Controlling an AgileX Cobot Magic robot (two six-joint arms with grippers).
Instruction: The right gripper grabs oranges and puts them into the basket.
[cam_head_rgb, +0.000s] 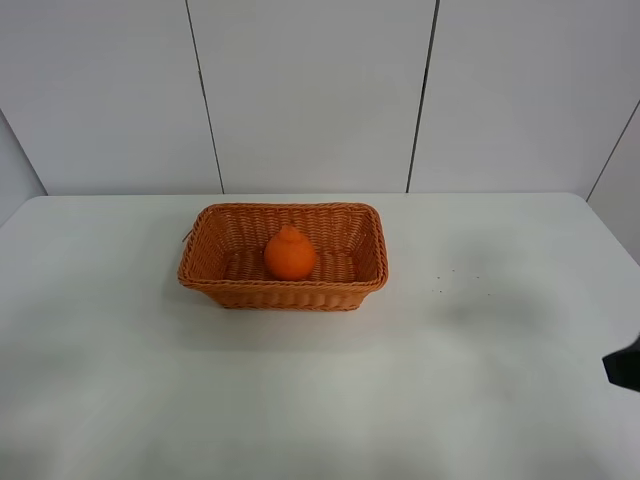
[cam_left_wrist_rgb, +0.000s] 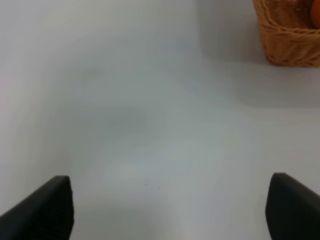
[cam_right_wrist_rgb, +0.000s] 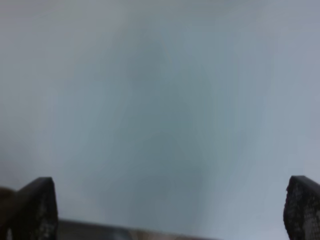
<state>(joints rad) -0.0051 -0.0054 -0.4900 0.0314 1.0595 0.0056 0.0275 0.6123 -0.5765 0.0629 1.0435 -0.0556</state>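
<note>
The orange (cam_head_rgb: 290, 254) sits upright inside the woven wicker basket (cam_head_rgb: 220, 285) at the middle back of the white table. A corner of the basket (cam_left_wrist_rgb: 290, 40) shows in the left wrist view. My right gripper (cam_right_wrist_rgb: 172, 212) is open and empty over bare table, its two fingers wide apart; in the exterior high view only a black bit of the right arm (cam_head_rgb: 624, 366) shows at the right edge, far from the basket. My left gripper (cam_left_wrist_rgb: 170, 212) is open and empty, its fingers (cam_left_wrist_rgb: 42, 212) wide apart above bare table, a good way from the basket.
The white table (cam_head_rgb: 320, 400) stretches around the basket. A white panelled wall (cam_head_rgb: 320, 90) stands behind it. A few tiny dark specks (cam_head_rgb: 455, 280) lie on the table right of the basket.
</note>
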